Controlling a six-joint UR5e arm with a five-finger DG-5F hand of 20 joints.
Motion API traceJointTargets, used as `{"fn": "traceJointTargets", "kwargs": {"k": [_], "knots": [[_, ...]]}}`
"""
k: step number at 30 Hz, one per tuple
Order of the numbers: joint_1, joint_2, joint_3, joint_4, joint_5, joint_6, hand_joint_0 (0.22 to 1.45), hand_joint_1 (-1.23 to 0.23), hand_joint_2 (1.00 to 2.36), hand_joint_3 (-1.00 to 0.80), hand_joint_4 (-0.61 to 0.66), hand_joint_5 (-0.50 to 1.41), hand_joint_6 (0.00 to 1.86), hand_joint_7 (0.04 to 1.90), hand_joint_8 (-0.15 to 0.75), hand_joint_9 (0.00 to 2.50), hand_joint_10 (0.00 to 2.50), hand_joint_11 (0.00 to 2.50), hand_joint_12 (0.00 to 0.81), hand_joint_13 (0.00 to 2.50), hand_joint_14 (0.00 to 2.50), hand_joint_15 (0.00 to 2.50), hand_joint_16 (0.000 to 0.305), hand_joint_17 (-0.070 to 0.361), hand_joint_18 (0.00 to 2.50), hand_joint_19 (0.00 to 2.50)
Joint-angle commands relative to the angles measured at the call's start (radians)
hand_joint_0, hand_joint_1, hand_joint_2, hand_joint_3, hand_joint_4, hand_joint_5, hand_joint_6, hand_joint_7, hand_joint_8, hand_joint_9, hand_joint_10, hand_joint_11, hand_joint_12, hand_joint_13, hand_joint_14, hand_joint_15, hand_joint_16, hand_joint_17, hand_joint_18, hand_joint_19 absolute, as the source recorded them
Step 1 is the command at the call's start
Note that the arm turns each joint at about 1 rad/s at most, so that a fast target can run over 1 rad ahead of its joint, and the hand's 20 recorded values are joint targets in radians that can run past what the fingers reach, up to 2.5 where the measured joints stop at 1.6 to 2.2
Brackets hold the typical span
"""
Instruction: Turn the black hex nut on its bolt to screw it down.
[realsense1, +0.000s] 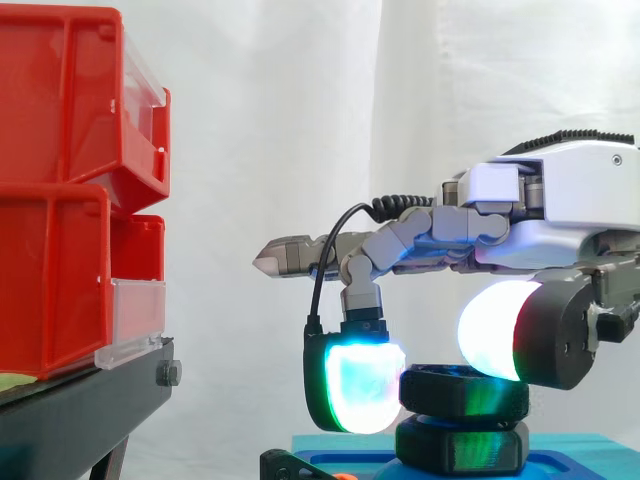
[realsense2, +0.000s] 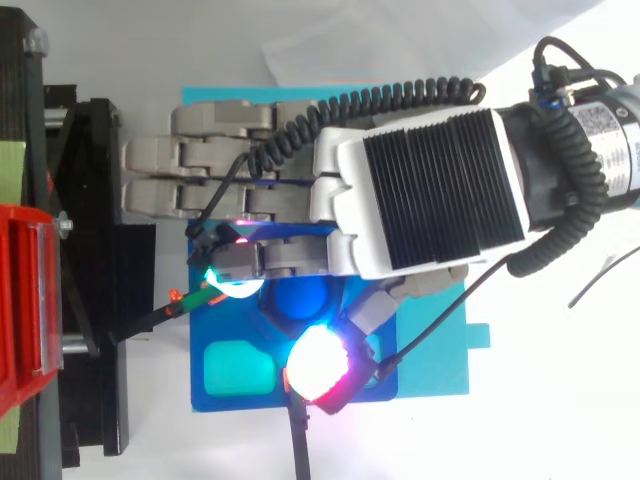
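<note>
The robot hand (realsense1: 575, 200) reaches in level, its back turned up in the top view. It is partly open around the black hex nut (realsense1: 463, 392). One finger bends straight down from the knuckles, and its glowing cyan-white pad (realsense1: 355, 385) hangs beside the nut's far side, the side away from the wrist. The thumb's pad (realsense1: 495, 330), white with red and green edges, hovers above and in front of the nut. The other fingers (realsense1: 290, 258) stay straight and point away from the wrist, above and beyond the nut, touching nothing.

The nut sits directly under the palm's front edge, between the two pads. It is stacked on a second black piece (realsense1: 460, 447) just below it, and green light from the pads reflects off both. That lower piece stands on a blue fixture (realsense2: 225, 400) beneath the robot hand. The fixture lies on a teal plate (realsense2: 440, 360) on the white tabletop (realsense2: 540, 400). In the top view the bent finger's pad (realsense2: 225, 280) and the thumb's pad (realsense2: 320, 365) flank a rounded shape that looks blue from above. I cannot tell whether that shape is the nut's top.

Beyond the straight fingertips, well apart from them, red bins (realsense1: 60, 200) sit on a black stand (realsense1: 80, 410) in front of a white curtain (realsense1: 300, 120).
</note>
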Motion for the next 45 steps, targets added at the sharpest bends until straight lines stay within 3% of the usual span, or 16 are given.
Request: {"fn": "traceJointTargets", "kwargs": {"k": [1,4,11,20,28,38,45], "knots": [[-0.009,0.0,-0.001,0.01,-0.015,0.0,0.47,-0.24,1.0,-0.5,0.24,-0.2,0.78,1.04,0.255,0.03,0.0,0.0,0.342,0.0,0.0,0.0,0.06,0.136,0.0,0.04],[-0.016,-0.001,0.001,0.03,-0.021,0.0,0.47,-0.25,1.0,-0.5,0.24,-0.2,0.78,1.04,0.255,0.03,0.0,0.0,0.341,0.0,0.0,0.0,0.061,0.136,0.0,0.04],[-0.009,0.0,-0.001,0.056,-0.024,0.0,0.47,-0.25,1.0,-0.5,0.24,-0.2,0.77,1.05,0.255,0.03,0.0,0.0,0.341,0.0,0.0,0.0,0.06,0.136,0.0,0.03],[0.03,0.0,0.022,0.061,-0.016,-0.002,0.47,-0.25,1.0,-0.5,0.25,-0.18,0.67,1.14,0.253,0.03,0.0,0.0,0.34,0.0,0.0,0.0,0.06,0.136,0.0,0.03],[0.066,0.0,0.022,0.027,0.034,0.0,0.47,-0.25,1.0,-0.5,0.25,-0.17,0.63,1.18,0.254,0.04,0.0,0.0,0.34,0.0,0.0,0.0,0.06,0.136,0.0,0.04],[0.076,0.0,0.022,-0.002,0.04,0.0,0.48,-0.27,1.0,-0.5,0.23,-0.16,0.74,1.06,0.257,0.12,0.0,0.0,0.337,0.0,0.0,0.0,0.059,0.132,0.06,0.04],[0.076,0.0,0.022,-0.002,0.039,0.0,0.48,-0.31,1.0,-0.5,0.23,-0.15,0.73,1.12,0.266,0.18,0.0,0.0,0.339,0.0,0.0,0.0,0.059,0.133,0.12,0.0]]}}
